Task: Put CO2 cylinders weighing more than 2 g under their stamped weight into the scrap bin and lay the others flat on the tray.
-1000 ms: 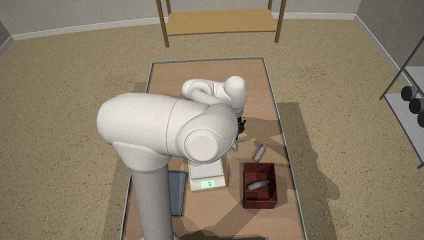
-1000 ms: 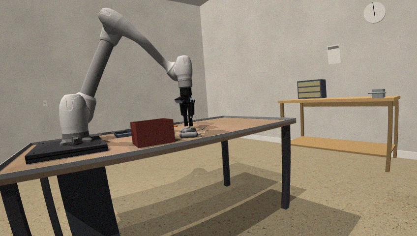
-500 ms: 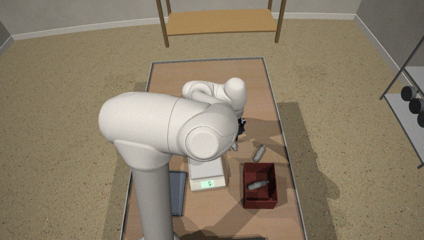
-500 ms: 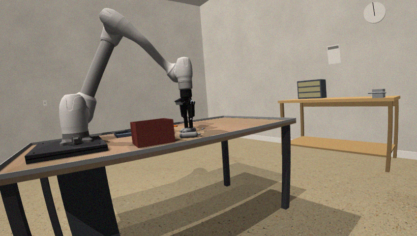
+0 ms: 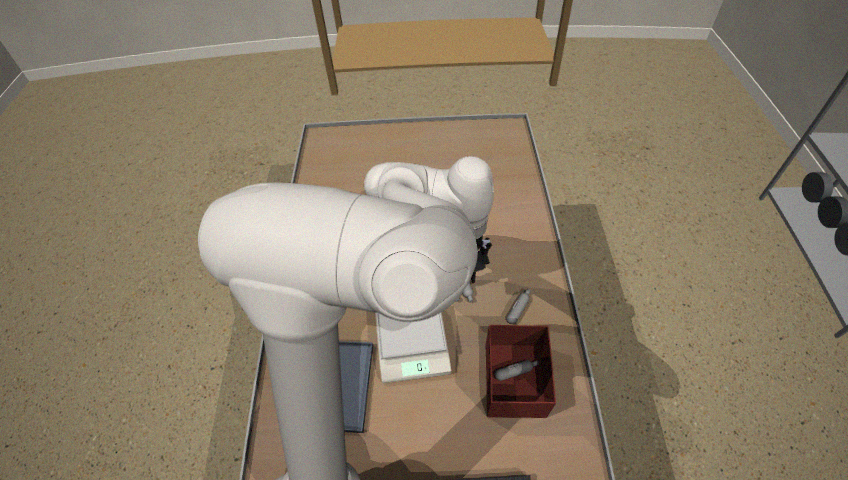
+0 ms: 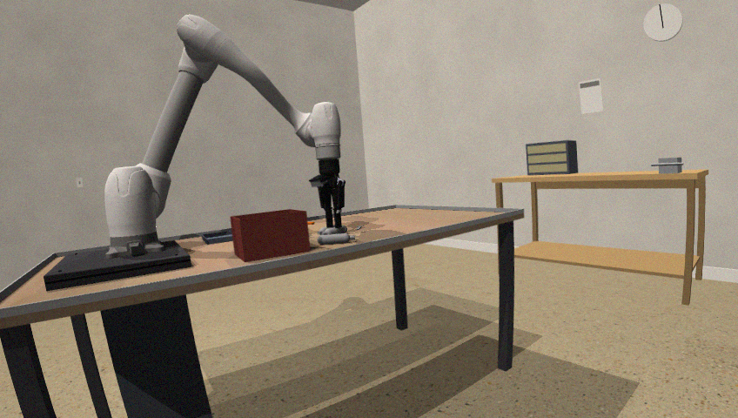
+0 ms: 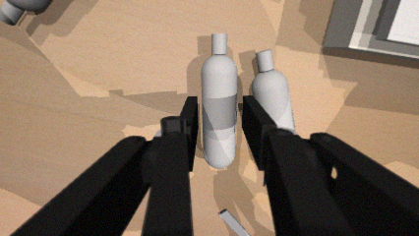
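Note:
My gripper (image 7: 219, 111) (image 6: 332, 223) is down at the table top and open, with one finger on each side of a grey CO2 cylinder (image 7: 219, 74) that lies flat; a narrow gap shows on both sides. A second cylinder (image 7: 271, 90) lies right beside it, outside the right finger. A third cylinder (image 5: 517, 306) (image 6: 333, 239) (image 7: 22, 7) lies apart, near the red scrap bin (image 5: 491, 356) (image 6: 269, 233). Another cylinder (image 5: 512, 369) lies inside the bin. In the top view the arm hides most of the gripper.
The scale (image 5: 410, 344) (image 7: 374, 25) stands just beside the two cylinders and reads 0 with nothing on it. The dark tray (image 5: 357, 386) (image 6: 217, 237) lies left of the scale, partly behind the arm. A small thin strip (image 7: 233, 221) lies on the table under the gripper.

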